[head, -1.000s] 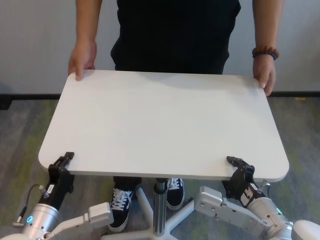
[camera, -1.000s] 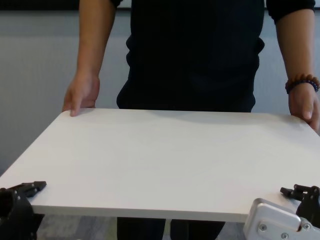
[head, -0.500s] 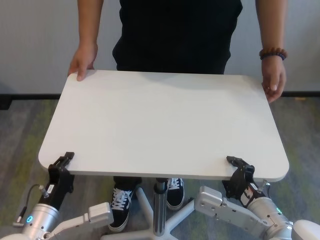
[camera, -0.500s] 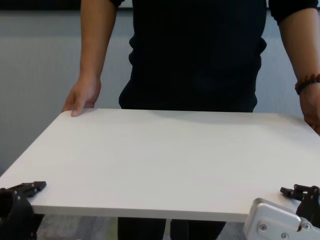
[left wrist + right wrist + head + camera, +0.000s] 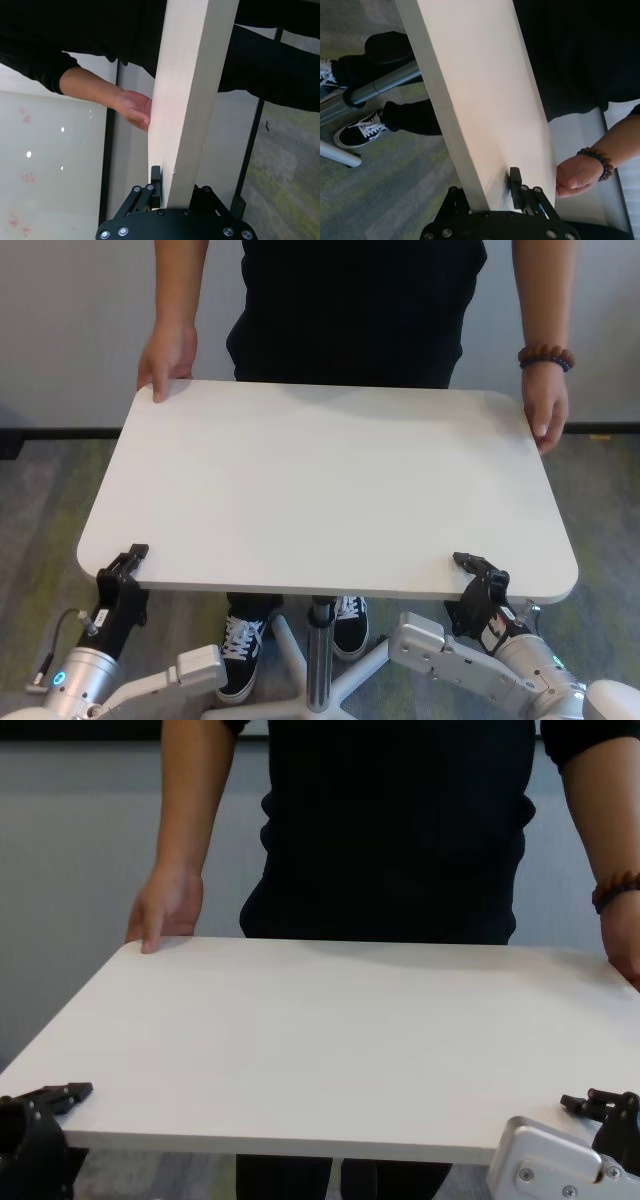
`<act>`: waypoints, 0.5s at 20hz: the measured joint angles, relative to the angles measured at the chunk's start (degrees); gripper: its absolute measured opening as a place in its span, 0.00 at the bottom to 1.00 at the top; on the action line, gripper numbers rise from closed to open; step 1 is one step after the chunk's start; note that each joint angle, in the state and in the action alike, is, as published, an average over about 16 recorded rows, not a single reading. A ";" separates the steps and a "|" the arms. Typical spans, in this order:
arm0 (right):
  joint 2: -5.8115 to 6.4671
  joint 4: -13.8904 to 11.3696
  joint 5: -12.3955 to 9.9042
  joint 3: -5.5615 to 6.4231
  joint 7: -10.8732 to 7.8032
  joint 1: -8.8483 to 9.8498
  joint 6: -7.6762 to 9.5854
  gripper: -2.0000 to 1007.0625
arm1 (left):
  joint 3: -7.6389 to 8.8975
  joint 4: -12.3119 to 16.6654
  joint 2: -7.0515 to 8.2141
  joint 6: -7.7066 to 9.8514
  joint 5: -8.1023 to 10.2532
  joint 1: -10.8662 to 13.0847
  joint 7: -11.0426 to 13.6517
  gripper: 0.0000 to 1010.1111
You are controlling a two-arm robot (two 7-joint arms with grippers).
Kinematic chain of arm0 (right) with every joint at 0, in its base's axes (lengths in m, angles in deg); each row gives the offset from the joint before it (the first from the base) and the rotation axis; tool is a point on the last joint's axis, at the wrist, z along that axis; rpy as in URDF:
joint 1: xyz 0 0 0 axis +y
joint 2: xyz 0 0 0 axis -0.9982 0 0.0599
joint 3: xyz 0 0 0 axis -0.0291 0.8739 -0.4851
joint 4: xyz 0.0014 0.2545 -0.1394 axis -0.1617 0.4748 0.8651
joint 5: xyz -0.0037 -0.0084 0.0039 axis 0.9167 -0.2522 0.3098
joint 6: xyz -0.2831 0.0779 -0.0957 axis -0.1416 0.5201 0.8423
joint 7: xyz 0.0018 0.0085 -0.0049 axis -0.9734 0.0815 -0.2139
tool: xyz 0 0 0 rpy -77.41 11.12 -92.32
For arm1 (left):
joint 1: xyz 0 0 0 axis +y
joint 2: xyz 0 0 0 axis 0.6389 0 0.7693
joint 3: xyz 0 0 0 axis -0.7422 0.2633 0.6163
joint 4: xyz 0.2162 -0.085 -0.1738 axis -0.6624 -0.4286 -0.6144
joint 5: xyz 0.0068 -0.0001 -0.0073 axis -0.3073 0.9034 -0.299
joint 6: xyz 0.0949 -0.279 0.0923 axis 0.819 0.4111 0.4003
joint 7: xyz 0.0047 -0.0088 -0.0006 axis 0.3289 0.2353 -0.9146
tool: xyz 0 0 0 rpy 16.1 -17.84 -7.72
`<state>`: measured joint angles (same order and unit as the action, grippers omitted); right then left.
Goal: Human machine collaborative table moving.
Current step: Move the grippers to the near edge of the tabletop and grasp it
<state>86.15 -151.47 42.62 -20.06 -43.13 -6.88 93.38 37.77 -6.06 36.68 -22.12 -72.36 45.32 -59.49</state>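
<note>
The white table point(image 5: 330, 480) stands between me and the human point(image 5: 350, 300) in a black top. My left gripper point(image 5: 125, 565) is shut on the table's near left edge, with fingers above and below it; the left wrist view shows the edge point(image 5: 192, 75) running between the jaws. My right gripper point(image 5: 478, 575) is shut on the near right edge, also seen in the right wrist view point(image 5: 492, 192). One human hand point(image 5: 165, 360) rests on the far left corner. The hand with the beaded bracelet point(image 5: 543, 358) touches the far right corner.
The grey centre pole point(image 5: 320, 640) and the white star-base legs point(image 5: 285, 645) stand under the tabletop, with the person's black sneakers point(image 5: 240, 640) among them. Grey-green carpet point(image 5: 40, 500) lies all around. A pale wall point(image 5: 70, 330) stands behind the person.
The person's braceleted hand lifted off the far right corner and came back against the corner a little farther right. The table and both my grippers have not moved.
</note>
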 joint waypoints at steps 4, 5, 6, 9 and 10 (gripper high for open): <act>0.00 0.00 -0.01 0.00 0.00 0.00 0.00 0.35 | 0.00 0.00 0.00 0.00 0.00 0.00 0.00 0.23; 0.00 0.00 -0.01 0.00 0.00 0.00 0.00 0.35 | 0.00 0.00 0.00 0.00 -0.01 -0.01 0.00 0.23; 0.00 0.00 -0.01 0.00 0.00 0.00 0.00 0.35 | -0.01 -0.02 -0.01 0.01 -0.03 -0.03 0.00 0.23; 0.00 0.01 0.07 -0.02 0.00 0.00 0.00 0.35 | -0.10 -0.24 -0.06 0.06 -0.26 -0.26 0.01 0.23; 0.00 0.01 0.14 -0.04 0.00 -0.01 0.00 0.35 | -0.16 -0.35 -0.09 0.08 -0.37 -0.37 0.01 0.23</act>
<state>86.15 -151.46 42.76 -20.10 -43.13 -6.89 93.38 37.61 -6.41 36.59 -22.04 -72.73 44.95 -59.48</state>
